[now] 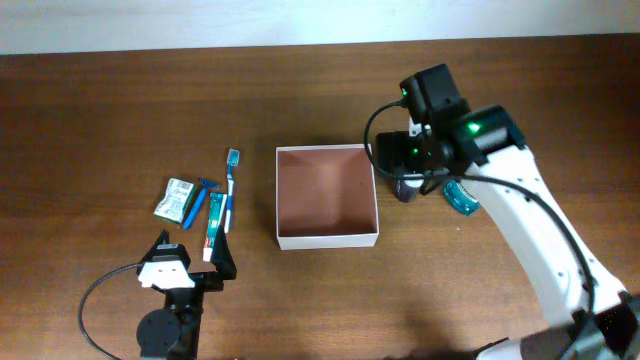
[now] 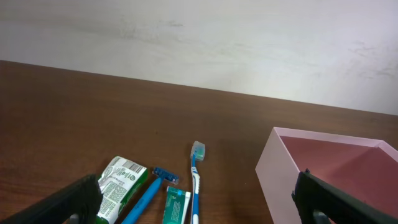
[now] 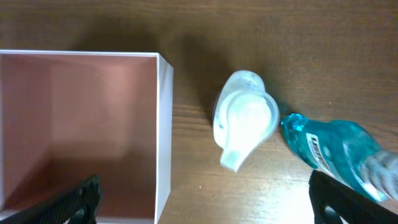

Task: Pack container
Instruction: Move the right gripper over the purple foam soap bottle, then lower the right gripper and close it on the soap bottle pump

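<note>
The container (image 1: 328,240) is a square white-walled box with a reddish-brown inside, mid-table, with nothing in it. It also shows in the left wrist view (image 2: 283,180) and the right wrist view (image 3: 164,130). Left of it lie a green packet (image 1: 177,198), a blue razor (image 1: 195,206), a toothpaste tube (image 1: 214,224) and a toothbrush (image 1: 229,188). My left gripper (image 1: 192,255) is open and empty, just in front of them (image 2: 199,210). My right gripper (image 1: 410,165) is open and empty above a white-capped small bottle (image 3: 245,118), right of the box. A teal bottle (image 3: 336,146) lies beside it.
In the left wrist view the packet (image 2: 121,180), razor (image 2: 152,186), tube (image 2: 176,205) and toothbrush (image 2: 196,168) lie close together on the brown wooden table. A pale wall stands behind the table's far edge. The right arm's cable loops over the box's right side.
</note>
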Tool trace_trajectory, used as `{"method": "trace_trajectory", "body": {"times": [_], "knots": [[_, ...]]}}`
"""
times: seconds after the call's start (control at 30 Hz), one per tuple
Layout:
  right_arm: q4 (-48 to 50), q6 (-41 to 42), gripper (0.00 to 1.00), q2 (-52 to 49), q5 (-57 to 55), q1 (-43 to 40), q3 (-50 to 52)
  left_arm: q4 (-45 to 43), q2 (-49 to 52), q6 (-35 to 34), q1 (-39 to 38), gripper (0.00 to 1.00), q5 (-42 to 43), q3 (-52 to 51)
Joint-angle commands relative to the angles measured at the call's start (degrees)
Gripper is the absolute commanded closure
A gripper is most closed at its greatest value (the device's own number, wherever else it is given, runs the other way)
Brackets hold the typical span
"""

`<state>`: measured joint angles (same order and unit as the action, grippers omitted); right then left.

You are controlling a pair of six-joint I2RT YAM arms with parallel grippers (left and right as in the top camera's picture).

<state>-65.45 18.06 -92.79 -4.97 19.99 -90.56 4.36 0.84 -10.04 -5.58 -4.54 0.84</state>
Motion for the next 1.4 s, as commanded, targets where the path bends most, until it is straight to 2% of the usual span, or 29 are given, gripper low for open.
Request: {"method": "trace_trajectory", "body": {"times": [0.0, 0.3, 0.43, 0.7, 1.17, 1.27, 1.37], "knots": [[1.5, 0.9, 0.02, -2.5, -1.6, -0.5, -0.7, -0.1, -0.5, 0.9, 0.1, 0.01, -0.4, -0.3], [4.9, 5.7, 0.08, -3.3, -5.2, -1.4, -0.7, -0.1, -0.5, 0.9, 0.1, 0.01, -0.4, -0.3], [4.6, 7.0, 0.24, -3.7, -7.0, -2.0, -0.7, -0.1, -0.5, 0.9, 0.1, 0.01, -0.4, -0.3], [4.5, 11.3, 0.25, -4.9, -7.5, -3.8, -0.7, -0.1, -0.5, 0.9, 0.1, 0.01, -0.4, -0.3], [4.9, 11.4, 0.26, -10.4, -7.3, -3.9, -0.3, -0.1, -0.5, 0.9, 0.1, 0.01, -0.4, -0.3], [4.8, 11.4, 0.41, -10.7, -7.3, -3.9, -0.3, -0.1, -0.5, 0.9, 0.1, 0.01, -0.4, -0.3], [4.6, 11.4, 0.44, -10.7, -7.3, -3.9, -0.3, -0.1, -0.5, 0.9, 0.1, 0.01, -0.4, -0.3]]}}
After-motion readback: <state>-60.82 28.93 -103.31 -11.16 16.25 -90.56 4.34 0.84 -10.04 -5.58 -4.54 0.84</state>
